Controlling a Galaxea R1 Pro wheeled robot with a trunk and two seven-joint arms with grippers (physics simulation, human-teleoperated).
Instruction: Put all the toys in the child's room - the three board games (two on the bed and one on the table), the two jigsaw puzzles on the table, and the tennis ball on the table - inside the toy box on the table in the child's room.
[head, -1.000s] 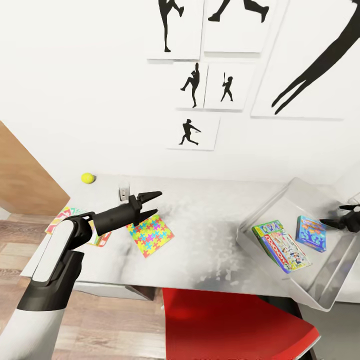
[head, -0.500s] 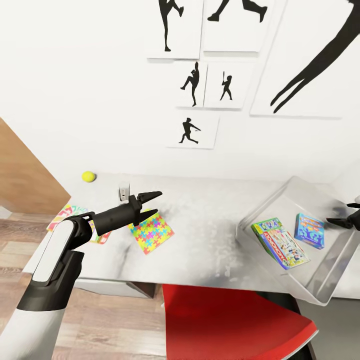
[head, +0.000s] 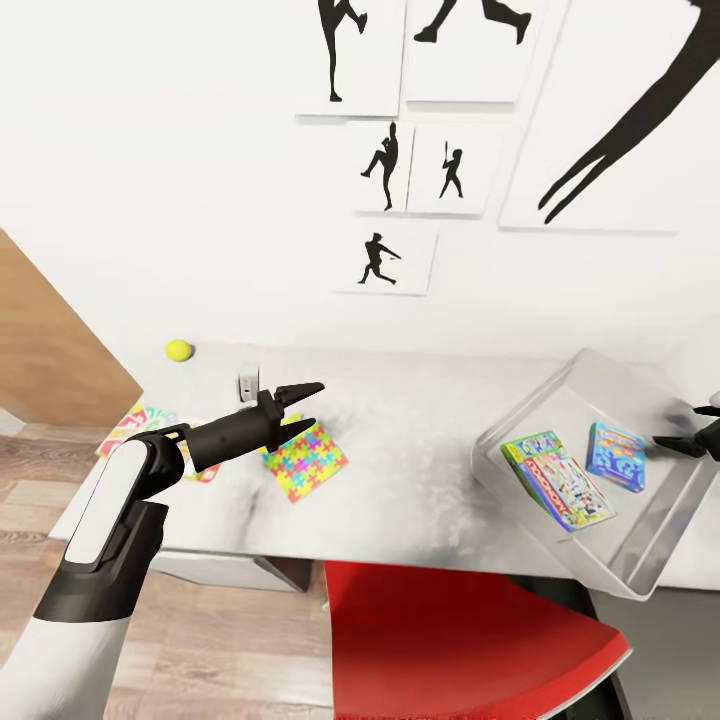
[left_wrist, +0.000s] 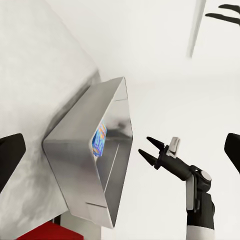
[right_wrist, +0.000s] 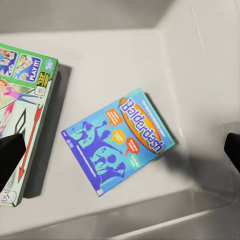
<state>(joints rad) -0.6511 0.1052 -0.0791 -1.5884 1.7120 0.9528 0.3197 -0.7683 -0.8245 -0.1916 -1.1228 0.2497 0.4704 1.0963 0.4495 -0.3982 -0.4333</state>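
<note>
Since a second ago the right hand (head: 690, 428) has drawn back toward the bin's far rim and sits higher, empty with fingers apart; the left hand (head: 300, 408) has barely shifted, also parted and empty, hovering over the puzzle (head: 303, 460) on the counter (head: 420, 450). Two games — the blue one (right_wrist: 118, 140) and the green-edged one (head: 556, 478) — lie flat in the bin (head: 560, 400). A second puzzle (head: 135, 425) lies at the counter's left edge, the ball (head: 178, 349) by the wall. That puzzle looks thin, light and probably floppy — best pinched at an overhanging edge; the ball should roll easily.
</note>
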